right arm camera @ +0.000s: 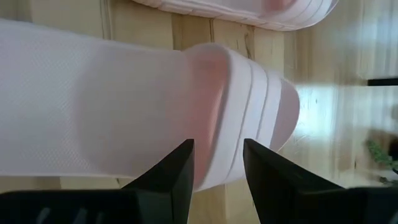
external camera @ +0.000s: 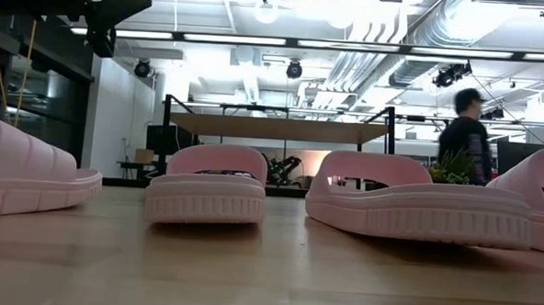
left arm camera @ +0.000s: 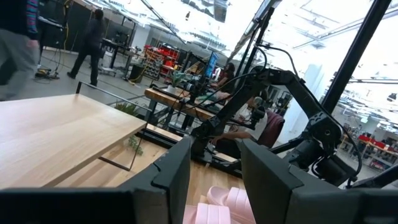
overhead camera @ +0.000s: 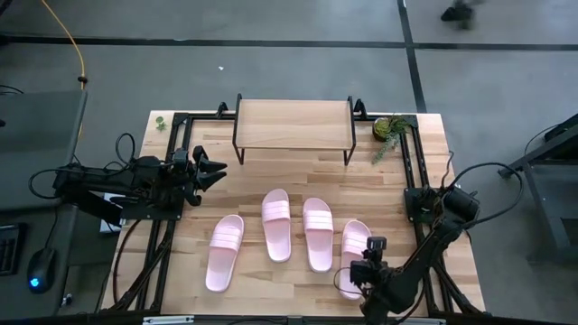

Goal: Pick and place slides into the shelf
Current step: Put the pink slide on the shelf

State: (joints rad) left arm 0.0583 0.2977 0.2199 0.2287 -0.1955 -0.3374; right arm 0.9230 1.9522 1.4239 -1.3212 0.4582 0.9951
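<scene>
Four pale pink slides lie soles down on the wooden table: one at the left [overhead camera: 225, 253], two in the middle [overhead camera: 276, 224] [overhead camera: 318, 233] and one at the right [overhead camera: 354, 255]. The shelf [overhead camera: 293, 125] stands on its black legs at the far edge, its top bare. My right gripper [overhead camera: 359, 273] is open and low over the near half of the rightmost slide [right arm camera: 124, 99], just short of its ribbed strap [right arm camera: 249, 106]. My left gripper [overhead camera: 215, 171] is open and empty, raised at the table's left side, pointing toward the shelf [left arm camera: 62, 124]. My right gripper points down over the rightmost slide's footbed beside the strap [right arm camera: 214, 124]. I cannot tell whether its fingertips [right arm camera: 180, 168] touch the foam. The slide lies flat on the table.
A small green plant [overhead camera: 390, 128] stands at the far right corner beside the shelf. Black frame rails run along the table's left [overhead camera: 176, 153] and right [overhead camera: 411, 171] sides. A person [external camera: 463, 133] walks in the room beyond the table.
</scene>
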